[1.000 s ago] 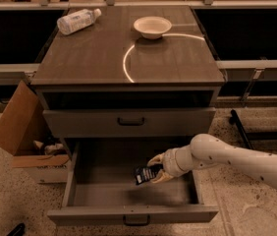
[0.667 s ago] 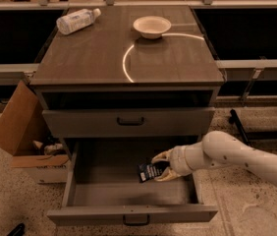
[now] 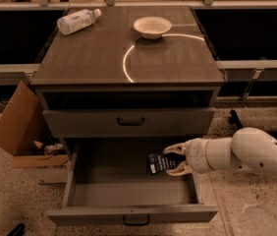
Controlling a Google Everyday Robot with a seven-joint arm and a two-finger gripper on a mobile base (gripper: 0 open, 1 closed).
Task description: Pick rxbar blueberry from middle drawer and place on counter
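Navy-wrapped rxbar blueberry (image 3: 155,163) pinched in closed fingers of gripper (image 3: 170,161); raised off middle drawer (image 3: 114,181) floor since a second ago, below counter (image 3: 89,58) front-right corner. Grasp apparently secure; transfer to counter outstanding.

rxbar blueberry (image 3: 157,163): I see a flat dark bar with pale lettering, tilted, its right end pinched between the fingers of the gripper (image 3: 171,161), over the right side of the drawer.
middle drawer (image 3: 114,177): grey, pulled open.
tabletop (image 3: 92,58): grey-brown wood grain, bright curved line.
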